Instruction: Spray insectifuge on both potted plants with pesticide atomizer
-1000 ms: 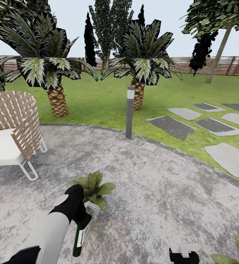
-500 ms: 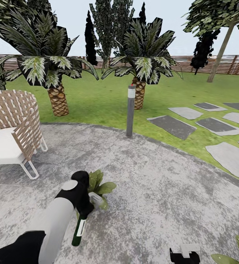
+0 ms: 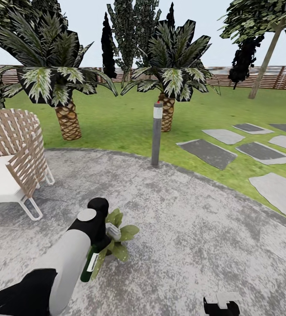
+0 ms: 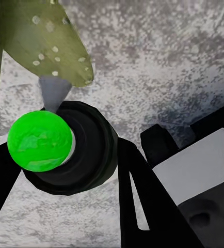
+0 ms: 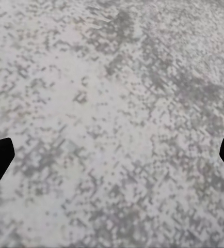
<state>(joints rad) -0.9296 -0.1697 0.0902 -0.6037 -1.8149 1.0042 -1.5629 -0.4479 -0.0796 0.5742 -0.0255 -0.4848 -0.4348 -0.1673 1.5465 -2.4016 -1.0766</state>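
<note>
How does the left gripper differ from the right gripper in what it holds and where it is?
The left gripper is shut on the pesticide atomizer; the right gripper is open and empty. The left gripper reaches the potted plant, whose leaves carry white specks; the right gripper hangs low over bare grey paving. Both are black and over the round paved area.

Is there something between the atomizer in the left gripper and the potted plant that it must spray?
Nothing visible. The left gripper holds the pesticide atomizer right beside the potted plant; in the left wrist view its nozzle end sits just by a leaf already flecked with white specks.
</note>
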